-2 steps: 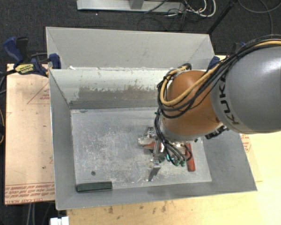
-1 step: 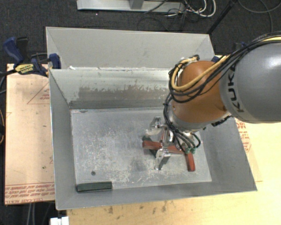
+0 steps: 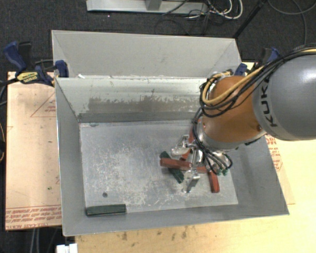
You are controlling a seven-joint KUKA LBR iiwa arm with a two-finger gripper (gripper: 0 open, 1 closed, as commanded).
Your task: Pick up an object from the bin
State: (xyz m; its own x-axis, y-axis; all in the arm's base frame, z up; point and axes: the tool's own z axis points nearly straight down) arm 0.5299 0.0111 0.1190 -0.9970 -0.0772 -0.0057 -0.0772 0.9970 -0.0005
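Camera view: reddish bar (image 3: 172,163) half-hidden

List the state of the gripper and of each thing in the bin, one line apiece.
gripper: down low over the cluster right of the bin's middle
red-brown bar: lying flat, one end beneath the gripper
dark green piece: lying flat, beside that bar
second red-brown bar: lying flat, just right of the gripper
dark bar: lying flat, alone by the front left corner

A reddish-brown bar (image 3: 172,163) lies flat right of centre, apparently crossing a dark-green piece (image 3: 177,176).
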